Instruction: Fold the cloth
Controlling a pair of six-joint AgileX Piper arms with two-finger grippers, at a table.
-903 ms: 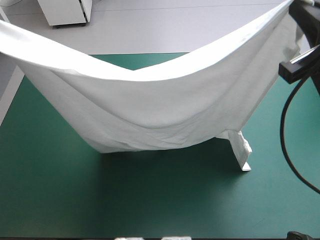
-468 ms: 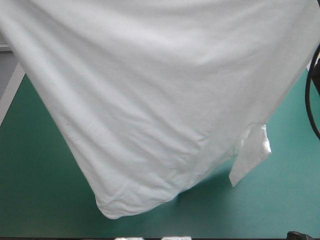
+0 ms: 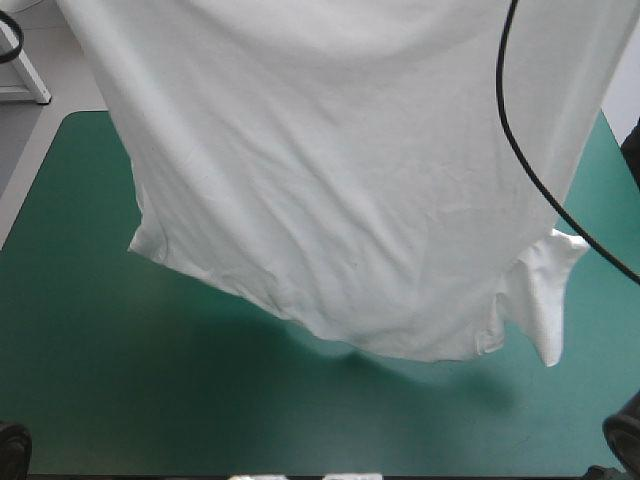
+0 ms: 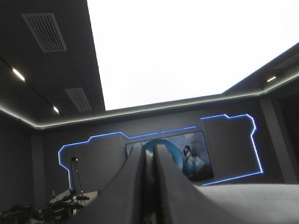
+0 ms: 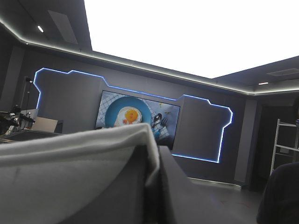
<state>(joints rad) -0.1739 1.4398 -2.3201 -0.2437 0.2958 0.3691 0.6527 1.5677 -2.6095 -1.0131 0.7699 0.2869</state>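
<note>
T-shirt (image 3: 340, 170) is hanging in the air above the teal-green table (image 3: 90, 380), stretched wide between the two raised arms and filling most of the high view. Its lower hem (image 3: 400, 350) is dangling clear of the cover and throwing a soft shadow beneath. One short sleeve (image 3: 545, 290) is drooping at the right side, curling in on itself.

Both grippers are clamping the garment. In the left wrist view the left gripper (image 4: 149, 151) is pressing its black fingers all but together, with what looks like a thin strip of fabric caught between them. In the right wrist view the right gripper (image 5: 156, 140) is pinching a thick, rolled edge of cloth that is draping away to one side of it.

As for progress, no fold is showing yet. The shirt is being held up open, which reads as the spreading stage, so laying it flat and every fold are judged to be ahead.

The fabric is looking like a thin, soft white knit. It is sagging in shallow creases rather than sharp lines, limp enough to swing and bunch when it is being lowered.
</note>
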